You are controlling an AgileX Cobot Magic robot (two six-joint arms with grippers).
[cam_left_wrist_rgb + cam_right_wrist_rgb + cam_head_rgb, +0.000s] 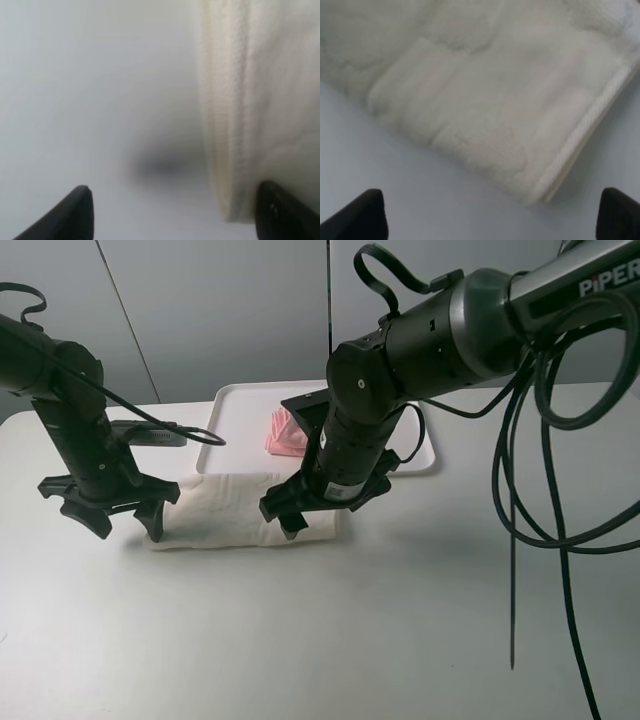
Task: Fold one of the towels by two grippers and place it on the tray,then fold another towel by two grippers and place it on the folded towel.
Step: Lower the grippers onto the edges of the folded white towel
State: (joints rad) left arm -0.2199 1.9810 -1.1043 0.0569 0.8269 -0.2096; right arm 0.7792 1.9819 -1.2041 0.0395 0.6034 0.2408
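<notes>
The pale pink towel [285,432] lies folded on the white tray [240,400] at the back. In front of the tray, the cream towel [225,510] lies on the table folded into a long band. My left gripper [128,523] hangs open at the band's left end, and in the left wrist view the towel's hemmed edge [240,110] runs beside one of the fingers [282,212]. Over the band's right end my right gripper [322,508] stands open. The right wrist view shows the towel's corner [485,105] between spread fingertips [362,215]. Neither gripper holds anything.
The white table [350,640] stretches toward the front and right. Black cables [530,500] loop down from the right arm on the right side. A grey wall stands behind the tray.
</notes>
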